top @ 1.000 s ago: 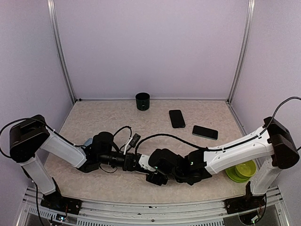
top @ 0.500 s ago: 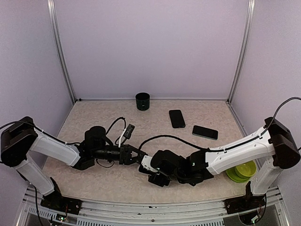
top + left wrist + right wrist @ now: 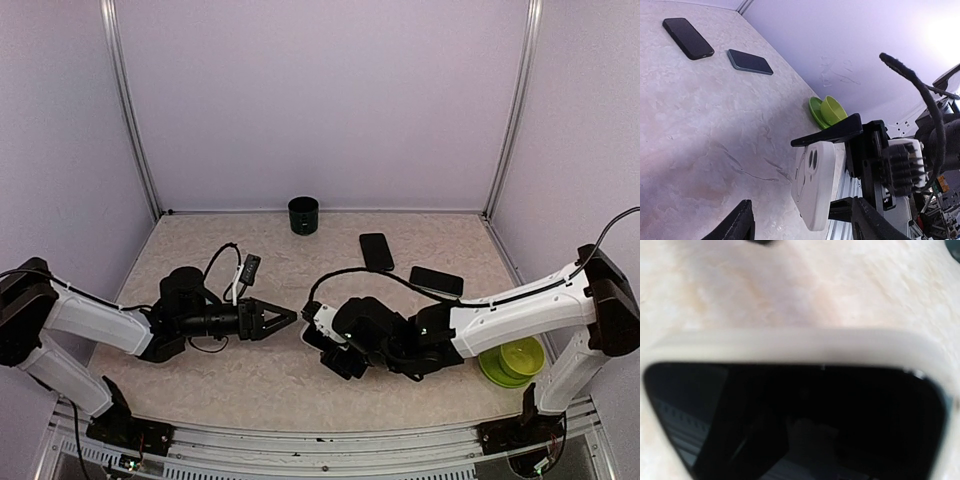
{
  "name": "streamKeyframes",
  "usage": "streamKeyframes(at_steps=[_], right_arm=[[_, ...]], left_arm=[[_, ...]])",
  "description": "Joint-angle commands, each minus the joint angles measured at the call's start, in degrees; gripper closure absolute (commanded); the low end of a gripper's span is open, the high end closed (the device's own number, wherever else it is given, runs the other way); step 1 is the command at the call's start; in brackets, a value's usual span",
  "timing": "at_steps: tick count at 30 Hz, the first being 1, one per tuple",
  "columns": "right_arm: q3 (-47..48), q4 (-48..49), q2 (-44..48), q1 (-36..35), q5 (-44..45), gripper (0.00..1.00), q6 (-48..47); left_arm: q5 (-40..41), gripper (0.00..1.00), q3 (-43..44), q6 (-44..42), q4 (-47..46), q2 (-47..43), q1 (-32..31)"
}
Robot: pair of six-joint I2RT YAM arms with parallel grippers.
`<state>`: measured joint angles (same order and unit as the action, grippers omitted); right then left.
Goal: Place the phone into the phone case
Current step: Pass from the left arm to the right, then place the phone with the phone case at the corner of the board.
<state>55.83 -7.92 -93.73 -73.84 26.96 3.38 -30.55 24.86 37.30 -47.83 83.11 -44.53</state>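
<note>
Left wrist view, entry: white phone case [image 3: 812,185], clamped edgewise in my right claw [image 3: 826,175]. Phone [image 3: 790,425] lies dark inside the case rim, seemingly seated. My left claw [image 3: 283,322] hangs spread, empty, just beside. Remaining, I judge: checking fit, setting down.

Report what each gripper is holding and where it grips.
Right gripper holds the white phone case, phone inside, jaws on two opposite edges. Left gripper is open, holding nothing.

Left pincer [image 3: 278,321] spread wide, arm low, pointing right; right pincer [image 3: 318,338] clamped, facing it.
</note>
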Motion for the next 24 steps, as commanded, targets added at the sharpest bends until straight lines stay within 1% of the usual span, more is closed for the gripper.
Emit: streamKeyframes(at_steps=[1,9,16,24], right_arm=[[1.27,0.42,3.30,2.82,-0.67,0.34,4.34],[5.51,-3.42,2.28,8.21,-3.75,0.34,11.81],[12.48,-7.71,-2.17,12.32,-5.86,0.34,17.74],[20.84,-12.21,-8.51,15.11,-6.11,0.34,21.00]], left_arm=[[3.49,0.34,-1.57,0.05,0.17,-3.07,0.99],[7.23,0.33,-3.73,0.44,0.25,-6.32,1.87],[7.94,0.33,-5.22,1.32,-1.13,-6.56,1.91],[8.32,0.33,-7.03,1.61,-2.22,-7.65,1.91]])
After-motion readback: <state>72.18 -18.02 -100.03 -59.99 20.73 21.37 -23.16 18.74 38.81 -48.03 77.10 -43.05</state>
